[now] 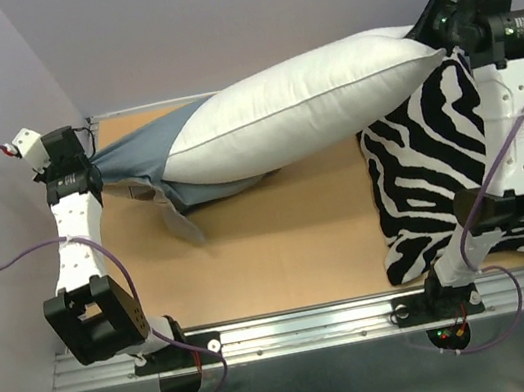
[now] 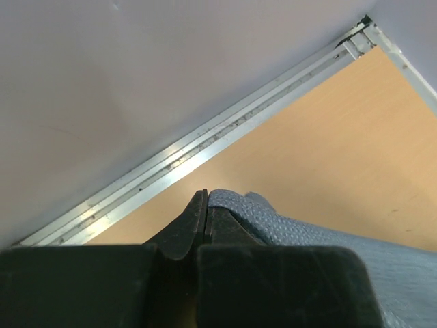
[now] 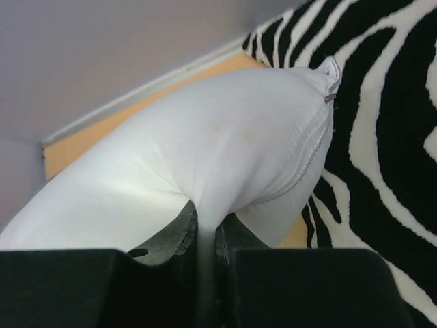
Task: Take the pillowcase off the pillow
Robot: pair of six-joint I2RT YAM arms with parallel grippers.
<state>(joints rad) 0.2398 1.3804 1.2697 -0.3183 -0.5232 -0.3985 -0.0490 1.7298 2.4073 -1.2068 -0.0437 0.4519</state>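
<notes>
The white pillow point(image 1: 306, 102) hangs lifted across the table from upper right down to the left. The slate-blue pillowcase point(image 1: 139, 162) still covers only its left end, its loose edge trailing onto the table. My left gripper point(image 1: 87, 171) is shut on the pillowcase's far left end; in the left wrist view the blue fabric point(image 2: 287, 225) is pinched between the closed jaws point(image 2: 206, 205). My right gripper point(image 1: 431, 29) is shut on the pillow's right end; in the right wrist view white pillow fabric point(image 3: 225, 150) is clamped between the jaws point(image 3: 205, 219).
A black-and-white zebra-striped cushion point(image 1: 431, 176) lies at the right side of the wooden table point(image 1: 282, 253), under my right arm. Purple walls stand close behind and at both sides, with a metal rail point(image 2: 205, 143) at the table's far edge.
</notes>
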